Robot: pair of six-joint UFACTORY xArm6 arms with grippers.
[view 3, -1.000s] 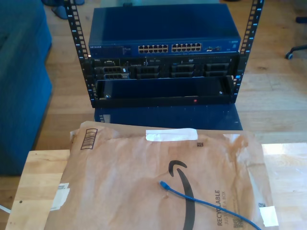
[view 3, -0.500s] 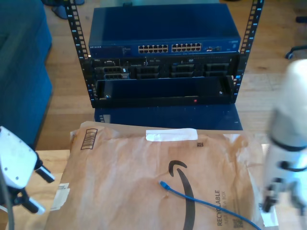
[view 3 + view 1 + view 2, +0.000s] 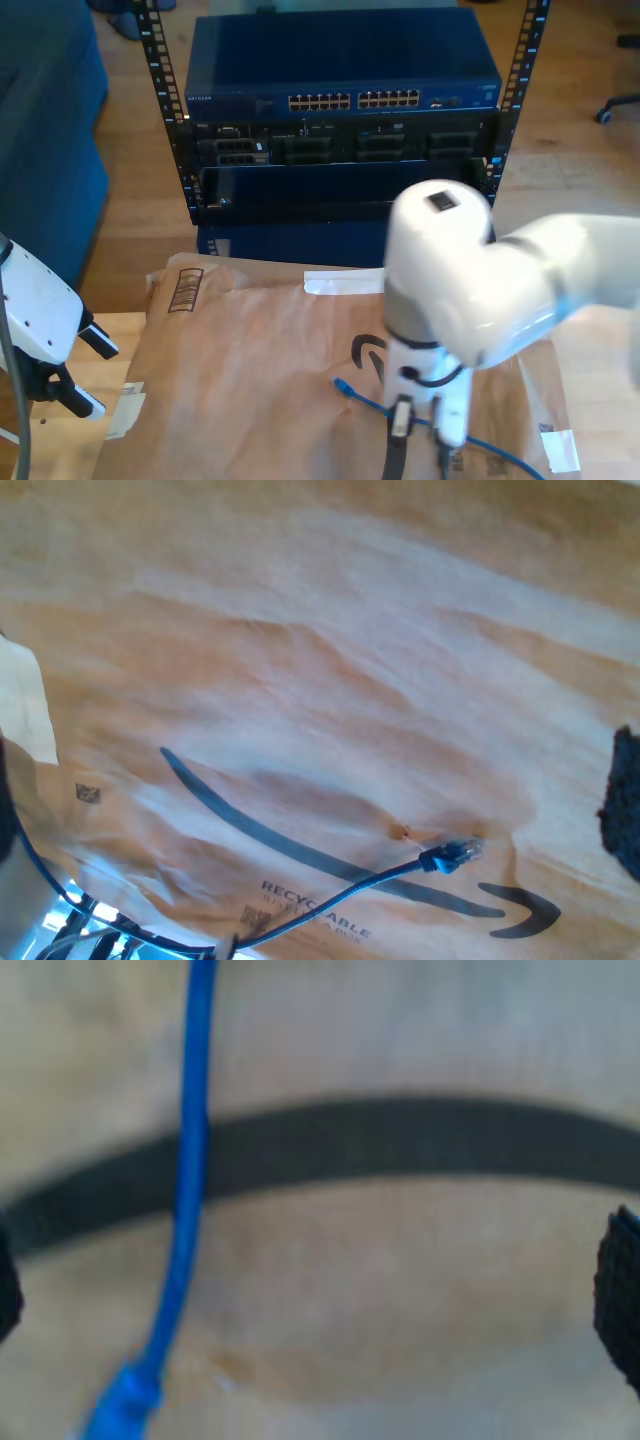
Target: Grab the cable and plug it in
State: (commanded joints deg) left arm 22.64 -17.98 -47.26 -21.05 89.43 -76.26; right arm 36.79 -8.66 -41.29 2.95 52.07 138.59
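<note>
My second gripper [image 3: 310,1290] hangs low over the cable [image 3: 185,1210], pads [image 3: 620,1300] spread wide with nothing between them; the cord runs off-centre between the jaws, near one pad. In the exterior view the cable's plug [image 3: 343,386] lies on the paper mailer [image 3: 240,380], at nine o'clock of that white arm. My first gripper [image 3: 85,375] is open too, empty. Closing now could miss the thin cord or nudge it sideways. Rack switch [image 3: 340,95] ports look empty.
</note>
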